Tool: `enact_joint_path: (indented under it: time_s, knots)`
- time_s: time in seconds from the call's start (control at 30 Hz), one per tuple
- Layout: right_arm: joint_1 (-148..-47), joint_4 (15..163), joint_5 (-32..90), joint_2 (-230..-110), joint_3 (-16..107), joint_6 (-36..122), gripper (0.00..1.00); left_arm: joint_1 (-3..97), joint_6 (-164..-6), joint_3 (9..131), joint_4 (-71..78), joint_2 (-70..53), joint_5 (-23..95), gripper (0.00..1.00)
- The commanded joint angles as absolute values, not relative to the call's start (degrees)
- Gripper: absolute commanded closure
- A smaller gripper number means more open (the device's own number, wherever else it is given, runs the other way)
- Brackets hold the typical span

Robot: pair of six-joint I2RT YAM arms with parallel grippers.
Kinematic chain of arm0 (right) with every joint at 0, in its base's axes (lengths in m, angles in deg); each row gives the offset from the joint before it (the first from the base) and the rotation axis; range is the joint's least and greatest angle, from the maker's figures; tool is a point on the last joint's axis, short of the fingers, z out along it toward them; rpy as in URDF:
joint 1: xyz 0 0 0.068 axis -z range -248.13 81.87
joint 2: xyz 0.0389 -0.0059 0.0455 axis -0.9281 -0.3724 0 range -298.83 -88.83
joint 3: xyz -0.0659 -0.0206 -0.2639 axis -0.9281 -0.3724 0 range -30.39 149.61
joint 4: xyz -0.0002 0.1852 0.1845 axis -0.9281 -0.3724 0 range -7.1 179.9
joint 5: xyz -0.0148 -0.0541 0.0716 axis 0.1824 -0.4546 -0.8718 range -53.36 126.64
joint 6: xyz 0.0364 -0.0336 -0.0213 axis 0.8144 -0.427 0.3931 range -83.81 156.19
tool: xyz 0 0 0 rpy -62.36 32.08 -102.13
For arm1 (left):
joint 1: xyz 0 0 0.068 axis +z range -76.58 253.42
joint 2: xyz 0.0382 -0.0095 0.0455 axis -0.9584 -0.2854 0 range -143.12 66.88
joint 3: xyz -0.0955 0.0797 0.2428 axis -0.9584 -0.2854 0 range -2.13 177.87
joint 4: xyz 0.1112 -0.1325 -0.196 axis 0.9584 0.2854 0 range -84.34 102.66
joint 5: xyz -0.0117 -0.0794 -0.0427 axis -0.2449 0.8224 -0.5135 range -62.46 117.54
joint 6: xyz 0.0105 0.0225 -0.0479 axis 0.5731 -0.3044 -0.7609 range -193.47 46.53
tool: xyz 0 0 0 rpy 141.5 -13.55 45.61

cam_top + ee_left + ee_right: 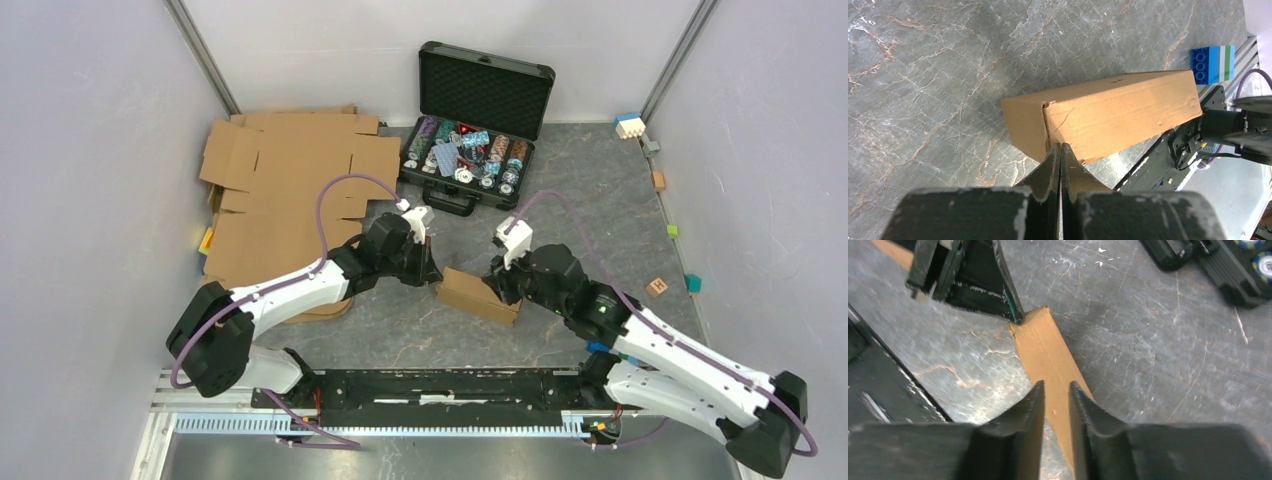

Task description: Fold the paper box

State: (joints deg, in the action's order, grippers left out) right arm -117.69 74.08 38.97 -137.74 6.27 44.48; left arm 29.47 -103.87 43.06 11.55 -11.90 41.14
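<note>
Box (478, 296) lies at centre of the top view, judged light, thin-walled and easily dented; left gripper (1061, 150) shut, tips against its end, right gripper (1056, 386) slightly parted above it, so I'd pinch stiff edges.

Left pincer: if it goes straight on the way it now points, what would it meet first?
The paper box: the shut left pincer seems to touch its near end, though depth is unclear.
</note>
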Motion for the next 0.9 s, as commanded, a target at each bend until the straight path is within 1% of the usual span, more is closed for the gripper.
enact_joint_path:
  time_s: [0.0, 0.03, 0.07, 0.23, 0.3, 0.4, 0.47, 0.57, 0.73, 0.87]
  knots:
    - [-117.62, 66.96, 45.88, -131.68, 8.72, 49.8, 0.91, 29.3, -104.24, 41.89, 14.07, -13.31, 40.82, 0.98]
    - [-117.7, 66.16, 46.23, -130.81, 8.26, 50.63, 0.98, 29.32, -104.19, 41.91, 14.17, -13.15, 40.73, 0.98]
    - [-117.64, 65.31, 46.75, -129.95, 7.39, 51.39, 1.0, 29.34, -104.04, 42.04, 14.35, -13.03, 40.62, 0.98]
    - [-117.62, 61.59, 55.36, -128.04, 1.15, 57.49, 1.0, 29.3, -103.79, 42.36, 14.97, -12.89, 40.37, 0.98]
    - [-117.62, 62.22, 55.55, -126.81, -2.67, 60.41, 1.0, 29.3, -103.8, 42.45, 15.05, -12.82, 40.37, 0.98]
    - [-117.65, 64.97, 52.75, -124.74, -8.67, 63.62, 1.0, 29.3, -103.79, 42.69, 15.32, -12.7, 40.27, 0.98]
    - [-117.6, 64.65, 54.31, -124.29, -10.14, 65.02, 1.0, 29.3, -103.79, 42.79, 15.32, -12.68, 40.2, 0.98]
    - [-117.57, 63.75, 55.73, -124.79, -8.09, 63.91, 1.0, 29.3, -103.79, 43.12, 15.54, -12.88, 40.19, 0.98]
    - [-117.62, 59.53, 57.77, -126.42, 1.41, 59.6, 1.0, 29.3, -103.62, 43.58, 16.03, -12.76, 40.02, 0.98]
    - [-117.64, 59.65, 52.83, -125.88, 4.23, 56.23, 1.0, 29.3, -103.49, 44.1, 16.37, -12.29, 39.84, 0.98]
